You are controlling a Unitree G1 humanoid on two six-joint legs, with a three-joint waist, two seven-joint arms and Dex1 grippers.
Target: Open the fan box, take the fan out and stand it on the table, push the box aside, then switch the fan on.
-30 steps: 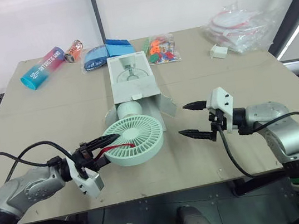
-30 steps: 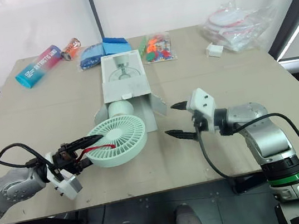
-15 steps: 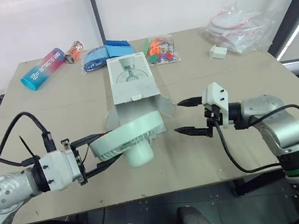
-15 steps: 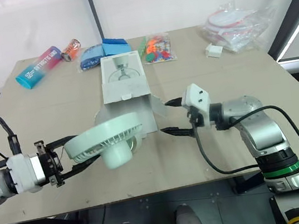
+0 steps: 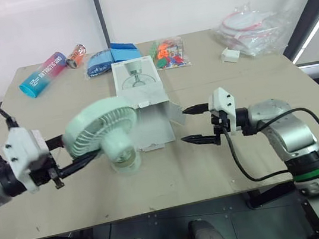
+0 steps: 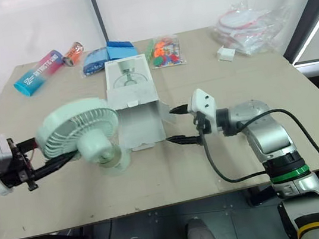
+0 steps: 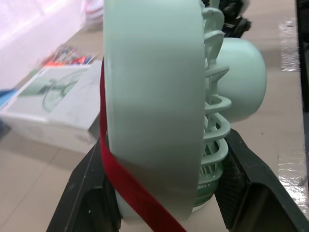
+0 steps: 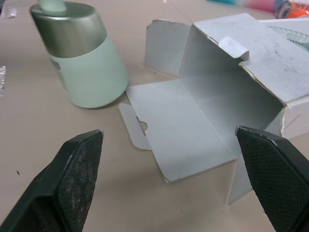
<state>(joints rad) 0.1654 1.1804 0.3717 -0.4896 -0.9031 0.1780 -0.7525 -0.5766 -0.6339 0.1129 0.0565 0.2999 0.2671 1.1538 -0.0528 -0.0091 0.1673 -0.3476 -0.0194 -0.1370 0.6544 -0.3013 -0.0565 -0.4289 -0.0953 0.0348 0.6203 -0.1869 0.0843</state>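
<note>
The mint-green fan stands upright left of the box, its round base down at the table. My left gripper is shut on the fan's head; in the left wrist view the head, with a red strap, sits between both black fingers. The white fan box lies open, its flaps spread toward the front and its inside bare. My right gripper is open with nothing in it, just off the box's right flap.
Along the far edge lie a blue-pink tube, a small can, a blue packet and a colourful bag. A small white block and clear plastic bags sit at the far right.
My left gripper lifted the fan from flat at the box mouth, carried it left and turned it upright. My right gripper moved a little left toward the box flap.
</note>
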